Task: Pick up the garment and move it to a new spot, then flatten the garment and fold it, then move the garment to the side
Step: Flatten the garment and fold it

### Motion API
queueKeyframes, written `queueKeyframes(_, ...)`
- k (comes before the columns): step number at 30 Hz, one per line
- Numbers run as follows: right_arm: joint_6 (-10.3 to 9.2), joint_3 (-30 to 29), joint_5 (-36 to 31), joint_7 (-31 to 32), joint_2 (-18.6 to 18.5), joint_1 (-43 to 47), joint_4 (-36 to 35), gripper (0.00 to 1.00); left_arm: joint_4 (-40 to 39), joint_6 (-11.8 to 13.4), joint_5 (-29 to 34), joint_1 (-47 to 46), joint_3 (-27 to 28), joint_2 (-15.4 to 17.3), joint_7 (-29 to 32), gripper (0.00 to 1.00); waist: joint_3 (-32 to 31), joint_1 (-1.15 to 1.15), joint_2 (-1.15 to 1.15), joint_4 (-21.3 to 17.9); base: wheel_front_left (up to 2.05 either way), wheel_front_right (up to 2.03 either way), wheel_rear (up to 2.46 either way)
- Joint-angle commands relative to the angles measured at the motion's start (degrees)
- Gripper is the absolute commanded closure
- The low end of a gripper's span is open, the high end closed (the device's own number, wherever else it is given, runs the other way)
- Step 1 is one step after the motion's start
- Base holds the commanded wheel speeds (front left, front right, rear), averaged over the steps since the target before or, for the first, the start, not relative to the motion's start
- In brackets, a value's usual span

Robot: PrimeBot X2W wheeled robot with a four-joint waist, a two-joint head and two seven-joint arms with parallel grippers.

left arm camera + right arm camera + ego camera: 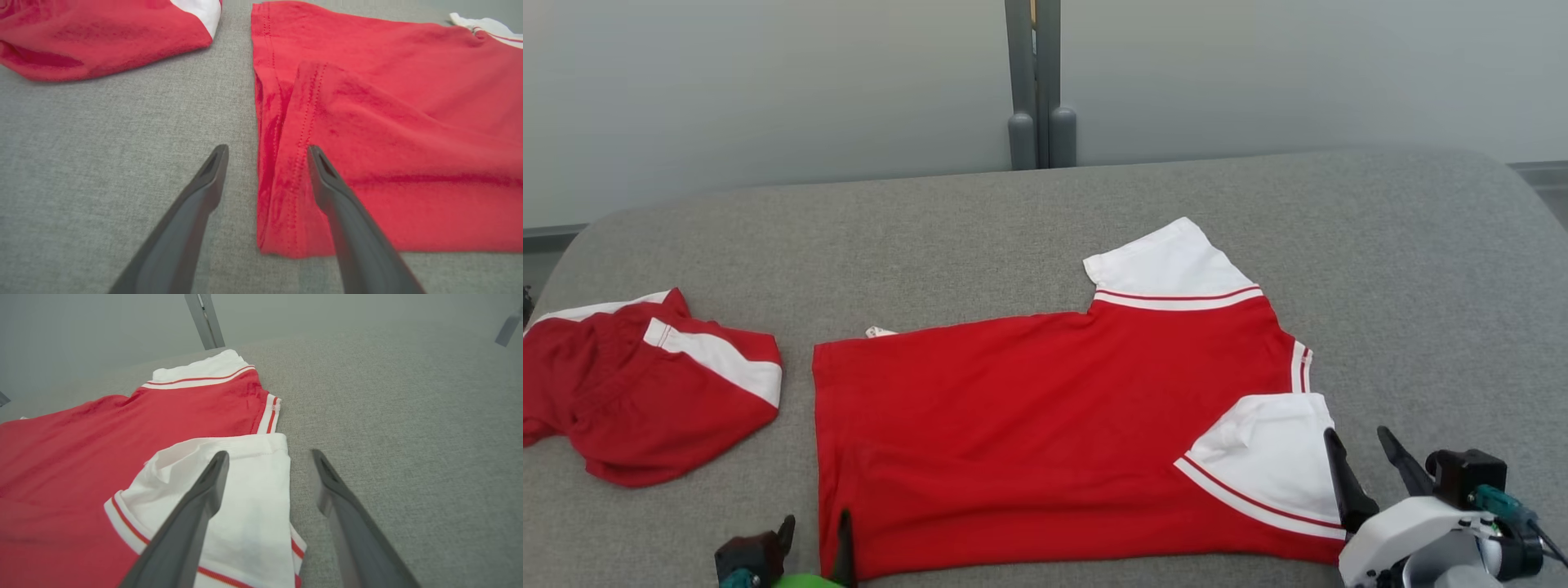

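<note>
At table's (1421,269) near edge: left claw (815,527) wide astride garment (1029,425) hem, right claw (1357,434) wide over white sleeve (1274,457), likely poised for fold.

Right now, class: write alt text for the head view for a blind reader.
A red shirt with white sleeves lies spread on a grey surface, left gripper and right gripper open at its near corners. A second red garment lies bunched at left.

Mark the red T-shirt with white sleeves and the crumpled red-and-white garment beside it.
red T-shirt with white sleeves (1029,425), head view, middle of its red body.
crumpled red-and-white garment (629,400), head view, its red middle.
</note>
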Motion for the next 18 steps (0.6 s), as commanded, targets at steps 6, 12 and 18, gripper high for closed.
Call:
queueKeyframes(6, -0.08, -1.3, -3.9, 0.0, 0.7, -6.2, -1.9, 0.0, -2.5, -0.2, 1.4, -5.7, 1.4, 0.3, 0.0, 0.0, 4.0, 0.0, 0.0, 0.1, 0.0, 0.0, 0.0)
queueKeyframes(12, -0.08, -1.0, -5.7, 0.0, 1.7, -15.1, -0.8, 0.0, 0.3, -1.1, 2.7, -14.8, 1.6, 1.3, 0.0, 0.0, 9.2, 0.0, 0.0, -0.4, 0.0, 0.0, 0.0)
queueKeyframes(18, -0.08, 1.4, -7.3, 0.0, 0.9, -24.8, 2.7, 0.0, 5.7, -1.6, 3.1, -24.5, 1.0, 2.3, 0.0, 0.0, 14.7, 0.0, 0.0, -0.7, 0.0, 0.0, 0.0)
